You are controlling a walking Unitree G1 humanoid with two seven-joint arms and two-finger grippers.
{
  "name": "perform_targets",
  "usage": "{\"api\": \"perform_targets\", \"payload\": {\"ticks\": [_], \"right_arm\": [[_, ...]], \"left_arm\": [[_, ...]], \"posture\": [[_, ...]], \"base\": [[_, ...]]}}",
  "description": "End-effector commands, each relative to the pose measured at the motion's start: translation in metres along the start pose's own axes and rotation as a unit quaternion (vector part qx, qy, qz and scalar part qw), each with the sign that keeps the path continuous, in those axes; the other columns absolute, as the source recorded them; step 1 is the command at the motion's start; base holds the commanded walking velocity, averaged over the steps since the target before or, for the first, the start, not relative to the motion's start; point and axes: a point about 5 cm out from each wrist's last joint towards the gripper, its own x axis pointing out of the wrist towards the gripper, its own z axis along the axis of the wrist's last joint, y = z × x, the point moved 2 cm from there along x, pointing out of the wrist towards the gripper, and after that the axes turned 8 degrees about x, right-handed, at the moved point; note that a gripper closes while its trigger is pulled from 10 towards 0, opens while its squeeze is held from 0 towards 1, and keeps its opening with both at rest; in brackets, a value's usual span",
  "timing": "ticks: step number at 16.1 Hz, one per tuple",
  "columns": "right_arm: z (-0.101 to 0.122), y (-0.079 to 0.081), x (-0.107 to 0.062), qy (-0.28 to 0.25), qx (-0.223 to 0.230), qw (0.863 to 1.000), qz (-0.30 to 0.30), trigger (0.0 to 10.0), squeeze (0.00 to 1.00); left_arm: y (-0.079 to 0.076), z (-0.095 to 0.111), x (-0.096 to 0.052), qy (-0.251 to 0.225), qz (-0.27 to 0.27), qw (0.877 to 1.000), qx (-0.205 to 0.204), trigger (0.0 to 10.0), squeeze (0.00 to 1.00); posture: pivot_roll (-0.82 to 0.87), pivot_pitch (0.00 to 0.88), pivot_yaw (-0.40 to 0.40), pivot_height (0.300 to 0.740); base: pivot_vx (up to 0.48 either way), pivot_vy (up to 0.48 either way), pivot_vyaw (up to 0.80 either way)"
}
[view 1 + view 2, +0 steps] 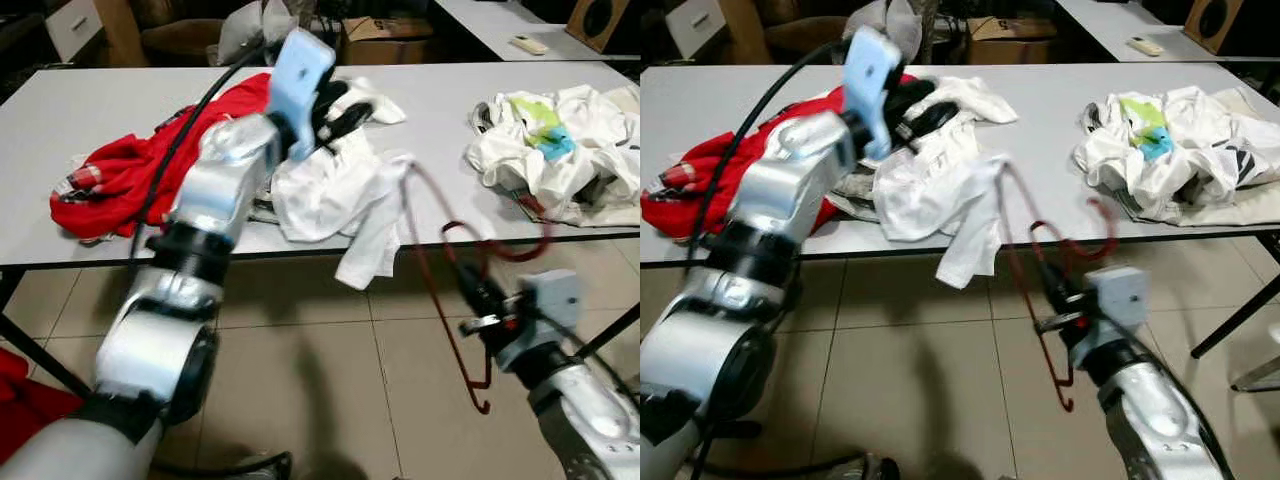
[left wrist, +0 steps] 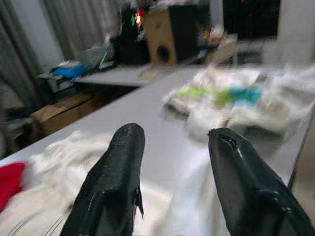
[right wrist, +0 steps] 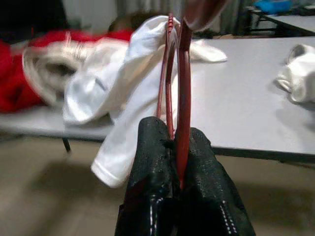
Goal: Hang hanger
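Early stage of the hanging task. The right gripper (image 1: 478,288), held low over the tiled floor (image 1: 330,380) on the near side of the table (image 1: 430,110), has its two black fingers (image 3: 152,162) pressed together on the dark red hanger (image 1: 440,300); the right wrist view shows the hanger's thin bars clamped between the pads and rising toward the table. The hanger stands roughly on edge, its hook curling up to the right near the table's front edge and one shoulder reaching up and left to the white garment (image 1: 345,195), whose sleeve droops over that edge; whether the hanger tip is actually inside the fabric cannot be told. The left gripper (image 1: 345,112) is raised over the table just above the white garment, between the red clothing (image 1: 130,165) on the left and the heap of white laundry (image 1: 560,150) on the far right; its fingers (image 2: 118,182) are spread apart with nothing between them. Judged progress: the hanger is secured, which is the only step that appears complete. No rail or hook to receive it can be made out, so carrying the hanger to a support and hooking it on remain to be done.
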Motion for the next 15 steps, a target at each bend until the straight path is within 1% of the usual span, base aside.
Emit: {"api": "perform_targets", "payload": {"ticks": [1, 2, 4, 5, 6, 7, 8, 9, 10, 12, 13, 14, 15], "right_arm": [[0.003, -0.013, -0.006, -0.017, 0.033, 0.999, -0.009, 10.0, 0.00], [0.002, -0.015, -0.008, -0.016, 0.038, 0.999, -0.007, 10.0, 0.00], [-0.002, -0.013, -0.009, -0.013, 0.098, 0.995, 0.023, 10.0, 0.00], [-0.003, -0.012, -0.008, -0.012, 0.115, 0.993, 0.033, 10.0, 0.00], [-0.004, -0.012, -0.008, -0.010, 0.119, 0.992, 0.036, 10.0, 0.00], [-0.006, -0.013, -0.008, -0.008, 0.123, 0.992, 0.037, 10.0, 0.00], [-0.007, -0.014, -0.009, -0.007, 0.124, 0.992, 0.038, 10.0, 0.00], [-0.007, -0.014, -0.009, -0.007, 0.127, 0.991, 0.040, 10.0, 0.00], [-0.007, -0.013, -0.010, -0.007, 0.129, 0.991, 0.041, 10.0, 0.00], [-0.007, -0.013, -0.012, -0.007, 0.132, 0.990, 0.043, 10.0, 0.00], [-0.006, -0.014, -0.013, -0.009, 0.132, 0.990, 0.040, 10.0, 0.00], [-0.005, -0.014, -0.013, -0.013, 0.134, 0.990, 0.037, 10.0, 0.00], [-0.004, -0.014, -0.013, -0.019, 0.137, 0.990, 0.034, 10.0, 0.00]], "left_arm": [[-0.011, -0.021, -0.010, 0.036, -0.035, 0.998, 0.027, 10.0, 1.00], [-0.016, -0.025, -0.012, 0.041, -0.049, 0.997, 0.031, 10.0, 1.00], [-0.051, -0.043, -0.014, 0.053, -0.117, 0.991, 0.034, 10.0, 1.00], [-0.066, -0.051, -0.012, 0.061, -0.133, 0.988, 0.041, 10.0, 0.47], [-0.074, -0.055, -0.010, 0.065, -0.134, 0.988, 0.045, 10.0, 0.00], [-0.082, -0.063, -0.005, 0.075, -0.111, 0.989, 0.056, 10.0, 0.00], [-0.084, -0.074, 0.000, 0.095, -0.065, 0.987, 0.110, 10.0, 0.00], [-0.081, -0.081, 0.001, 0.107, -0.035, 0.982, 0.154, 10.0, 0.00], [-0.079, -0.083, 0.002, 0.109, -0.013, 0.982, 0.156, 10.0, 0.00], [-0.081, -0.088, 0.003, 0.119, -0.012, 0.978, 0.170, 10.0, 0.00], [-0.083, -0.095, 0.004, 0.131, -0.011, 0.975, 0.181, 10.0, 0.00], [-0.084, -0.100, 0.006, 0.138, -0.003, 0.967, 0.213, 8.8, 0.00], [-0.083, -0.103, 0.007, 0.143, 0.007, 0.963, 0.227, 6.9, 0.00]], "posture": [[-0.07, 0.041, 0.034, 0.740], [-0.07, 0.042, 0.033, 0.740], [-0.07, 0.046, 0.027, 0.740], [-0.07, 0.046, 0.027, 0.740], [-0.07, 0.047, 0.023, 0.740], [-0.07, 0.047, 0.025, 0.740], [-0.08, 0.049, 0.027, 0.740], [-0.08, 0.051, 0.030, 0.740], [-0.08, 0.053, 0.032, 0.740], [-0.09, 0.054, 0.034, 0.740], [-0.09, 0.053, 0.032, 0.740], [-0.09, 0.051, 0.032, 0.740], [-0.09, 0.051, 0.033, 0.740]], "base": [[0.000, 0.000, 0.00], [0.000, 0.000, 0.00], [0.000, 0.000, 0.00], [0.000, 0.000, 0.00], [0.000, 0.000, 0.00], [0.000, 0.000, 0.00], [0.000, 0.000, 0.00], [0.000, 0.000, 0.00], [0.000, 0.000, 0.00], [0.000, 0.000, 0.00], [0.000, 0.000, 0.00], [0.000, 0.000, 0.00], [0.000, 0.000, 0.00]]}}
